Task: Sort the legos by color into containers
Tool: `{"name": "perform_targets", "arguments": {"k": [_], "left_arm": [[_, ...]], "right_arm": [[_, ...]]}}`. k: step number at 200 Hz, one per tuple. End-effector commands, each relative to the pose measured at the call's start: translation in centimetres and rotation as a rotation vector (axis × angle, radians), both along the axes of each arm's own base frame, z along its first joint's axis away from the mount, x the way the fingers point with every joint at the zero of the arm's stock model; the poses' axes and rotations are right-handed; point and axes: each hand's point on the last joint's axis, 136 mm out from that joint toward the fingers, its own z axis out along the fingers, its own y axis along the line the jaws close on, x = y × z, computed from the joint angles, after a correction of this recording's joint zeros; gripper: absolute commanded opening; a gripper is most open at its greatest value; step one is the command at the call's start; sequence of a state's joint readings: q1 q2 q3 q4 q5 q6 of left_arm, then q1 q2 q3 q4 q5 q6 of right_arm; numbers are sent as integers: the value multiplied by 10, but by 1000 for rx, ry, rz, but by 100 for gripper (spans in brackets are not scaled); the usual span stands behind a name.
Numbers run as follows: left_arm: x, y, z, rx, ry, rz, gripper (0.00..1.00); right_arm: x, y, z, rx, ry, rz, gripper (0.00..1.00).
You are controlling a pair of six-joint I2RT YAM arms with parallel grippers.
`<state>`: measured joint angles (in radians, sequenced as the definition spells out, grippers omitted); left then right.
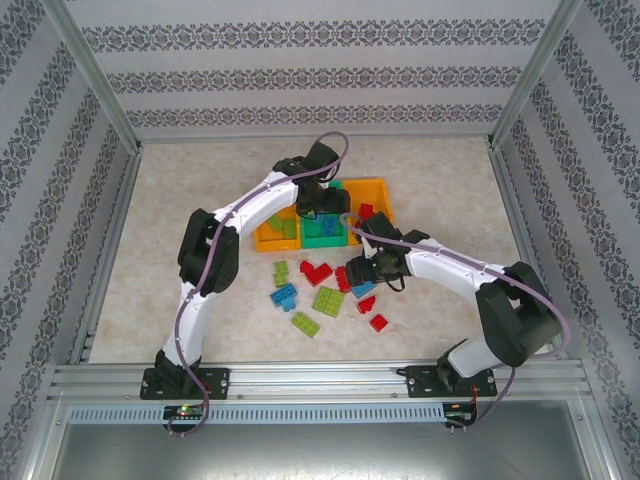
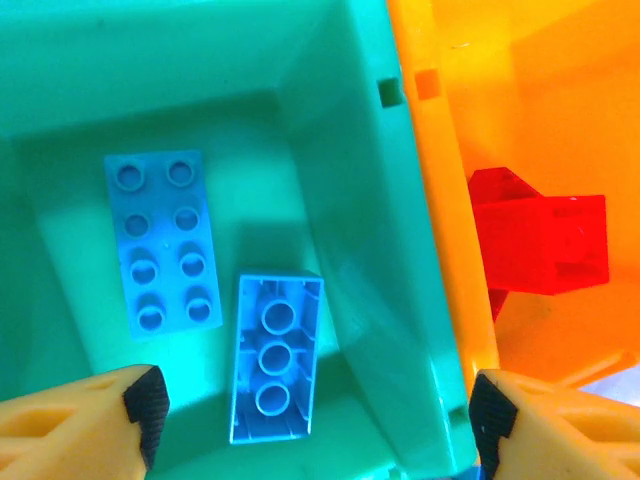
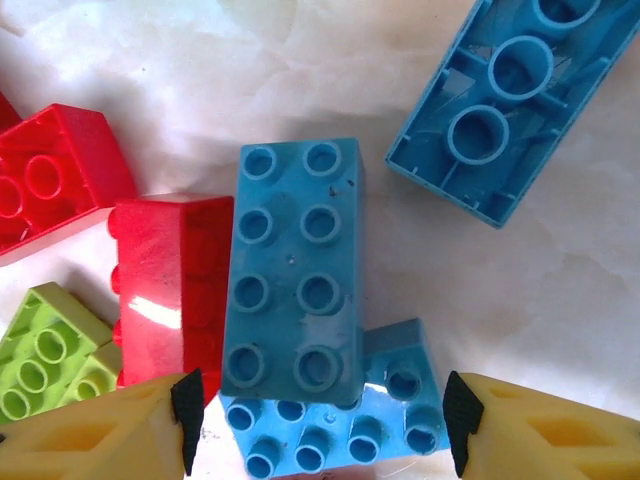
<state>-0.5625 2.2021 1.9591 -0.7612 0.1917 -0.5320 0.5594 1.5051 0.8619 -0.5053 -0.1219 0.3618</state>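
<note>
My left gripper (image 2: 318, 410) hangs open above the green bin (image 2: 350, 170), the middle one of the containers (image 1: 322, 240). Two blue legos lie loose on its floor, one studs up (image 2: 162, 243) and one upside down (image 2: 276, 357). A red brick (image 2: 540, 243) rests in the orange bin (image 2: 440, 200) to the right. My right gripper (image 3: 323, 420) is open, low over the table, its fingers on either side of a studs-up blue brick (image 3: 293, 270) that lies across another blue brick (image 3: 340, 435). The pads do not touch either brick.
Beside the right gripper lie a red brick (image 3: 175, 280), another red one (image 3: 50, 180), a light green one (image 3: 45, 365) and an upside-down blue one (image 3: 510, 100). Loose bricks (image 1: 328, 300) are scattered in front of the bins. The left orange bin (image 1: 262, 240) holds green bricks.
</note>
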Motion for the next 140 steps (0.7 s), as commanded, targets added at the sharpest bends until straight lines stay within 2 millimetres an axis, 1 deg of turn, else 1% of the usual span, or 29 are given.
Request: {"name": "perform_targets", "arguments": {"k": [1,33,66,96,113,127,140], "left_arm": [[-4,-2,39,-74,-65,4,84],[-17,7,43,-81,-70,17,85],[-30,23,44,-61,-78,40,86],[-37,37,46,-35,-92,61,87],[-39,41,47,-32,-94,68,87],[-41,44,46,-25,-91,74,87],[-44,49,45,-14,-91,78,88]], "right_arm": [[8,3,3,-31,-25,37,67],[12,9,-1,-59,-16,76,63],[11,8,-6,-84,4,91,50],[7,7,-10,-87,22,102,47],[8,7,-11,-98,29,103,42],[8,8,-8,-90,27,104,36],[9,12,1,-57,9,100,33]]}}
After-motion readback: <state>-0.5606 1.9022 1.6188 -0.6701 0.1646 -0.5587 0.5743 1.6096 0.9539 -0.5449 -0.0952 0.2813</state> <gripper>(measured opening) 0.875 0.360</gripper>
